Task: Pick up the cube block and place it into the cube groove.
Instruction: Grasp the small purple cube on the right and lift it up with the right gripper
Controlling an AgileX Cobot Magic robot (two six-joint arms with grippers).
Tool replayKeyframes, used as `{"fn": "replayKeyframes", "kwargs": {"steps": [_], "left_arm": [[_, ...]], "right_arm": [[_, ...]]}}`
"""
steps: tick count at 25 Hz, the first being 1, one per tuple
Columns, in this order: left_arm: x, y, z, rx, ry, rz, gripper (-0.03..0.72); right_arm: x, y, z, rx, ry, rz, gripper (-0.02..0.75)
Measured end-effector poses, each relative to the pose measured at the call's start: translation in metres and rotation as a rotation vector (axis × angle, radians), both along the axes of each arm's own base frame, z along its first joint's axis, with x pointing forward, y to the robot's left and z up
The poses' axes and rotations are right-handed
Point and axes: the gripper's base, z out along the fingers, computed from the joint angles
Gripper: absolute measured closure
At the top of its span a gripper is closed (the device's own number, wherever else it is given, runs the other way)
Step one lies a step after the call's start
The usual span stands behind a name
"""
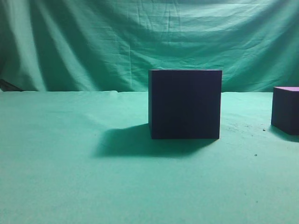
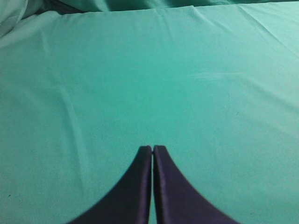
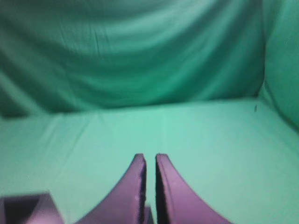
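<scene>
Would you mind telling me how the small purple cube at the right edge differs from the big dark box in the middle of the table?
Size: the cube block is clearly smaller than the cube groove. Colour: the block shows a lighter purple top, while the groove looks near-black all over. Place: the groove stands mid-table, casting a long shadow to the left; the block sits at the right edge, partly cut off by the frame. Both are plain, matte, upright cubes resting on the green cloth.

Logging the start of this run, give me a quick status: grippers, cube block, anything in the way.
Left gripper shut, empty, over bare cloth. Right gripper nearly shut, empty. Cube block on table at right edge, untouched. Cube groove centre; nothing blocking.
</scene>
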Motion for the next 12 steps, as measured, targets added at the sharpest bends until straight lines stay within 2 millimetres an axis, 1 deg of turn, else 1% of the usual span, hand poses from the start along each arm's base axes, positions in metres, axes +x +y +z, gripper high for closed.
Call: {"fn": "replayKeyframes", "kwargs": {"steps": [1, 3, 7, 10, 11, 12], "left_arm": [[0.000, 0.000, 0.000, 0.000, 0.000, 0.000, 0.688], [0.000, 0.000, 0.000, 0.000, 0.000, 0.000, 0.688], [0.000, 0.000, 0.000, 0.000, 0.000, 0.000, 0.688], [0.000, 0.000, 0.000, 0.000, 0.000, 0.000, 0.688], [0.000, 0.000, 0.000, 0.000, 0.000, 0.000, 0.688], [0.000, 0.000, 0.000, 0.000, 0.000, 0.000, 0.688]], "right_arm": [[0.005, 0.001, 0.006, -0.002, 0.066, 0.010, 0.689], [0.013, 0.004, 0.010, 0.001, 0.189, 0.029, 0.689], [0.029, 0.007, 0.005, 0.009, 0.381, 0.051, 0.689], [0.037, 0.009, 0.002, -0.022, 0.474, 0.069, 0.689], [0.040, 0.010, 0.003, -0.028, 0.512, 0.076, 0.738], [0.044, 0.011, 0.005, -0.036, 0.551, 0.084, 0.738]]}}
